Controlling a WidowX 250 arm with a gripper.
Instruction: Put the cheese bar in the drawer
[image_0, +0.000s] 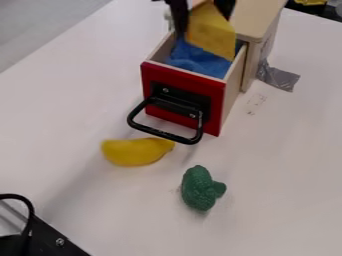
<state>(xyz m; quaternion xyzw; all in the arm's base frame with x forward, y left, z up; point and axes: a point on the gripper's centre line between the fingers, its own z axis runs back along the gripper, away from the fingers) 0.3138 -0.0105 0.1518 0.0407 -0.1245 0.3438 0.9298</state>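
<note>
Where the red-fronted drawer (216, 100) stands pulled out of its wooden cabinet (257, 20), one black gripper (203, 21), closed on one yellow cheese bar (210, 34), the bar tilted, held over the drawer's blue lining (194, 61). Fitted to the front: one black handle (162, 133). On the white desk (280, 185): one yellow banana (135, 151), near the handle; one green broccoli-like piece (199, 189); one strip of grey tape (280, 78), beside the cabinet.

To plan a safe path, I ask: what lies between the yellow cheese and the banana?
Between the cheese and the banana lie blue material in the open drawer, then its red front and black handle; the camera view shows this.
</note>
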